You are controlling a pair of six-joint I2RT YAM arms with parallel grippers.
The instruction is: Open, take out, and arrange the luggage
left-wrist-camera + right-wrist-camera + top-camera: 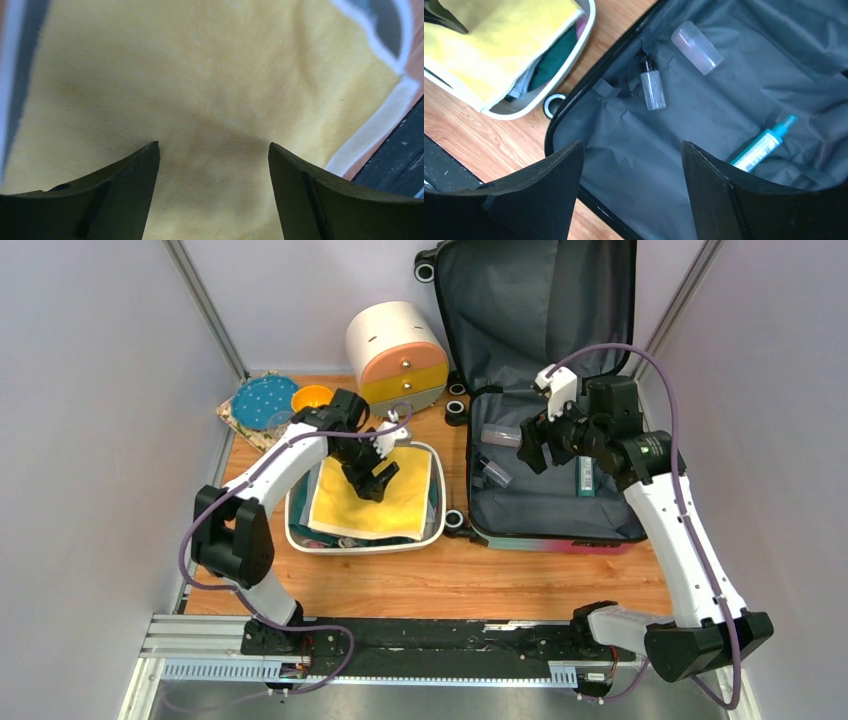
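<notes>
While checking open luggage (560, 505), found right gripper (631, 147) spread, empty, above clear bottle (652, 89); found left gripper (214, 145) spread, empty, over yellow cloth (200, 75) in basin (350, 549).

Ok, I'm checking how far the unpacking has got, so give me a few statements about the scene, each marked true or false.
1. The luggage lies open. True.
2. The yellow cloth lies inside the luggage. False: it lies in the white basin beside it.
3. The left fingers are open over the yellow cloth. True.
4. The right fingers grip the teal tube. False: they are open and hold nothing; the tube lies on the lining.
5. A small clear bottle lies in the luggage. True.
</notes>
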